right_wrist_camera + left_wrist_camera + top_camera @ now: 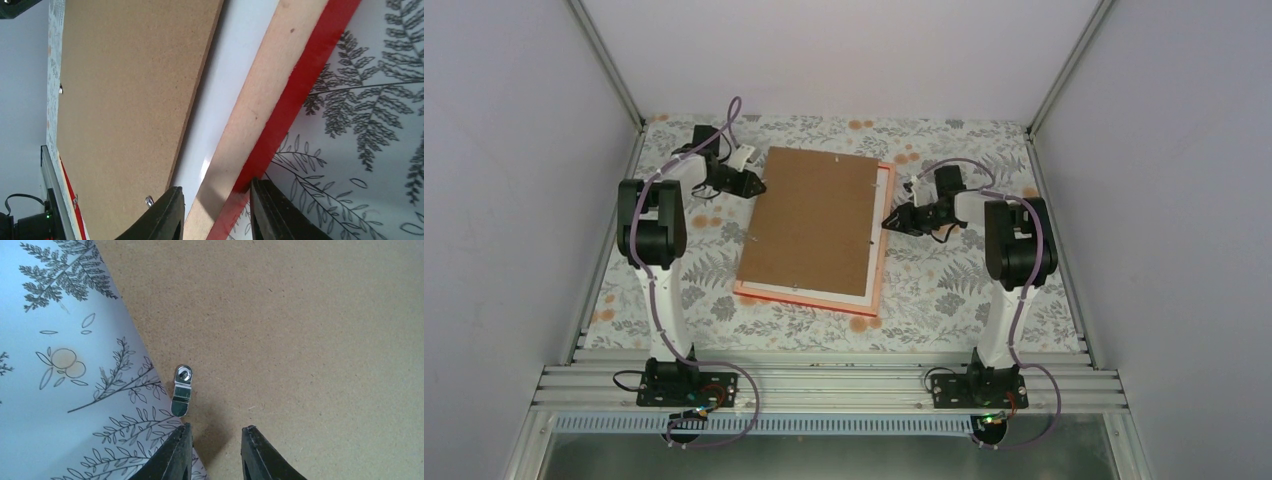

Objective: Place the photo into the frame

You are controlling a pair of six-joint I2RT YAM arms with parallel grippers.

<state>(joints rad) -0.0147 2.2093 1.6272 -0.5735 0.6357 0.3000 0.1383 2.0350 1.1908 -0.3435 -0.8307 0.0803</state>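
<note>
The red frame (886, 235) lies face down in the middle of the table, its paler back rail (265, 100) facing up. A brown backing board (814, 220) rests askew on it. Beside the board's edge a strip of white sheet (235, 65) shows; the photo is hidden. My left gripper (216, 432) hovers over the board's far left edge next to a metal clip (181, 390), open with nothing between its fingers. My right gripper (216, 192) is at the frame's right side, open, with its jaws standing either side of the rail.
The floral tablecloth (964, 290) covers the table all round the frame. Grey walls close in on the left, right and back. An aluminium rail (824, 380) carrying both arm bases runs along the near edge.
</note>
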